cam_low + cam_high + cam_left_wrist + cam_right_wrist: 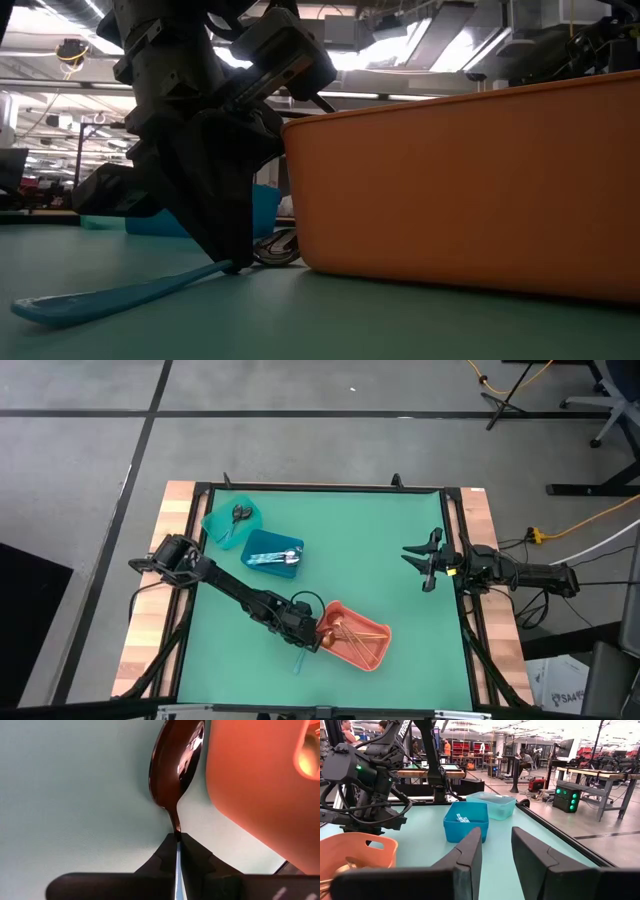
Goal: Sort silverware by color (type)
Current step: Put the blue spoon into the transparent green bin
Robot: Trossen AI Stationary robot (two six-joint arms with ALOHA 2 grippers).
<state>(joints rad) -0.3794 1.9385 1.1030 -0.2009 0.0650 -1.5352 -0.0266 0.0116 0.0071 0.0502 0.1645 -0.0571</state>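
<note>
Dark shiny spoon (176, 767) with light-blue handle, flat on green mat (350, 540) at 6 o'clock beside coral bin (372, 652); left gripper (177, 842) fingers clamped on its neck. Right gripper (424, 560) at 3 o'clock, fingers apart. Workshop benches behind.

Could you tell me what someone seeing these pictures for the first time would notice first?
Probably the left hand, down on the green table beside the orange bin, pinched shut on a spoon with a dark bowl and a light-blue handle that lies on the mat. Next, the teal bin and blue bin toward the far left corner, while the right hand waits open at the right edge.
</note>
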